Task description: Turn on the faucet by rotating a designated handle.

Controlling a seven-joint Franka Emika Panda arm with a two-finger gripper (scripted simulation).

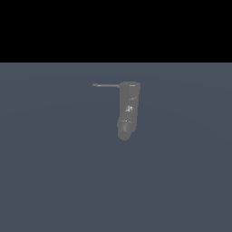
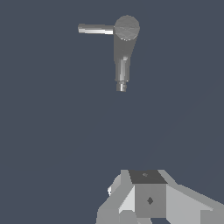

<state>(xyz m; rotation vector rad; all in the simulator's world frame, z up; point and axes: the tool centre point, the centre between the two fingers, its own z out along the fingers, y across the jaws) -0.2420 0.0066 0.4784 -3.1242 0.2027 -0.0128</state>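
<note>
End effector (image 2: pixel 144 192) well apart from faucet (image 2: pixel 124 52) and handle (image 2: pixel 95 29)

The faucet (image 1: pixel 128 108) stands alone on the floor (image 1: pixel 54 181), near the middle of the scene. The handle (image 1: pixel 106 85) juts from its top toward the exterior view's left. In the wrist view the gripper (image 2: pixel 148 197) sits well apart from the faucet (image 2: pixel 124 48) and handle (image 2: pixel 95 29).
</note>
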